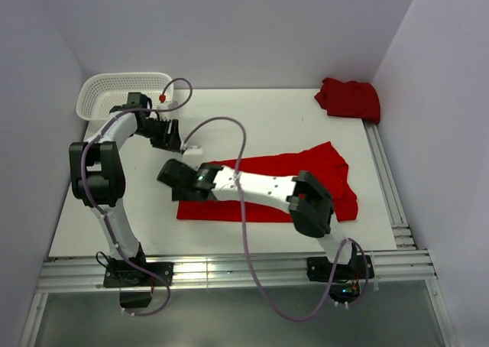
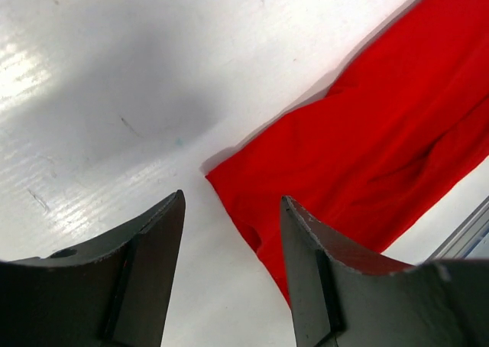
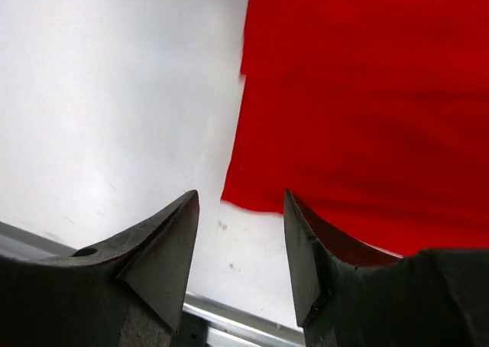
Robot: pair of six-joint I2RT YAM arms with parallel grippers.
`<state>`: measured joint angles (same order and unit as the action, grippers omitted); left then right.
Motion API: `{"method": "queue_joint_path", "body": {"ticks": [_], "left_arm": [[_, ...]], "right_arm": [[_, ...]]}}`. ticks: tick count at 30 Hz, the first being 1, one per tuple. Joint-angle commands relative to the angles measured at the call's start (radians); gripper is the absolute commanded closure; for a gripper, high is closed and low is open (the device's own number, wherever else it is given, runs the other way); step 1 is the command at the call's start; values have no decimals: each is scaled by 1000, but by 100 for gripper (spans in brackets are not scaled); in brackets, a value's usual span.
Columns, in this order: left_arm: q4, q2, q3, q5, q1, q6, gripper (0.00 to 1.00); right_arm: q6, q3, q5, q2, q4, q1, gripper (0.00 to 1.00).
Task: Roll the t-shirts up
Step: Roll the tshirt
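We count two t-shirts, both plain bright red. One is a spread t-shirt (image 1: 325,167) lying flat in the middle of the white desk (image 1: 267,118). The other is a t-shirt (image 1: 349,98) folded into a compact bundle at the far right corner, well apart from the first. There is one basket (image 1: 95,91), at the far left corner. There are two arms, the left arm (image 1: 95,171) and the right arm (image 1: 260,186), and each trails one pale purple cable (image 1: 244,232).

The right arm reaches leftward across the spread t-shirt, which puts the right jaws at its left end. In the right wrist view those jaws are parted with nothing between them. The cloth's edge and one corner lie just ahead of the gap, and the red runs on behind the tip on the right of that view.

The left jaws hang near the same shirt's far left corner. In the left wrist view they are also released and empty. Bare desk shows in the gap, and a pointed corner of cloth lies just beyond it, toward the left-side tip. Neither pair touches the desk.

The cloth is soft and matte with shallow folds, and the flat shirt forms a long band. The basket is white plastic mesh, rectangular with rounded corners. The desk is smooth, glossy and lightly scuffed. The jaws are dark grey wedges tapering to their tips.
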<state>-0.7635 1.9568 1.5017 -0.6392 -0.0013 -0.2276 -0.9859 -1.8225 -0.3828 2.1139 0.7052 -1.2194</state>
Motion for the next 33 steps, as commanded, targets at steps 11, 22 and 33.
{"method": "queue_joint_path", "body": {"ticks": [11,22,33], "left_arm": [[-28,96,28,4,-54,-55,42],[-22,112,-5,61,-94,-50,47],[24,126,3,98,-109,-7,100]], "right_arm": [[26,175,-71,-131,-30,411,45],[32,141,-11,29,-16,508,46],[24,187,-2,43,-36,547,75]]}}
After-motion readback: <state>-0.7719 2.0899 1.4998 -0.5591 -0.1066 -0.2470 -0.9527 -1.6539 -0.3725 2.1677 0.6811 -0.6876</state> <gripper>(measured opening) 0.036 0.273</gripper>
